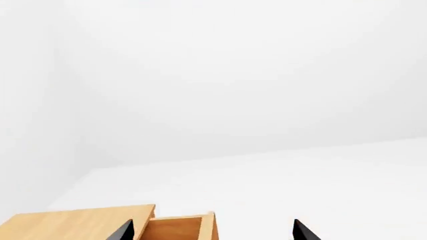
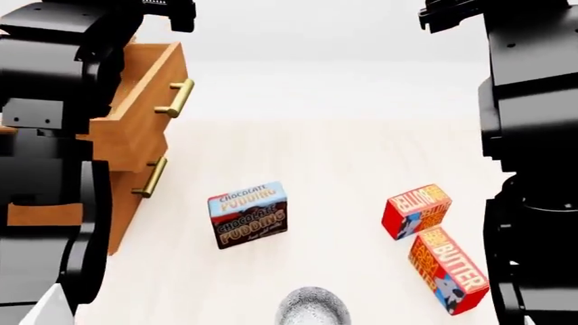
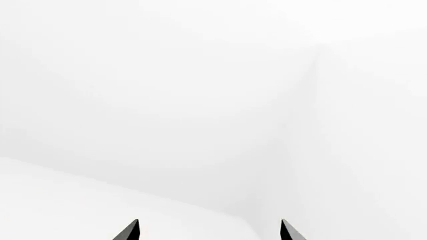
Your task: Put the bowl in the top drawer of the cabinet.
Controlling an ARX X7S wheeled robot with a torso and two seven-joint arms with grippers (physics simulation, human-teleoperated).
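Observation:
The bowl (image 2: 312, 308), dark grey with fine white speckles, sits on the pale floor at the near edge of the head view, untouched. At the left stands the light-brown cabinet (image 2: 120, 217). Its top drawer (image 2: 145, 101) is pulled out, brass handle (image 2: 176, 98) facing right. In the left wrist view the cabinet top (image 1: 73, 222) and the open top drawer (image 1: 175, 230) lie below my left gripper (image 1: 213, 234), which is open and holds nothing. My right gripper (image 3: 210, 232) is open too, facing only white wall. Both arms are raised high, far from the bowl.
A chocolate pudding box (image 2: 248, 213) stands between the bowl and the cabinet. Two red butter boxes (image 2: 415, 211) (image 2: 449, 271) lie to the right. The lower drawer's handle (image 2: 151, 177) sits under the open one. My black arms frame both sides of the head view.

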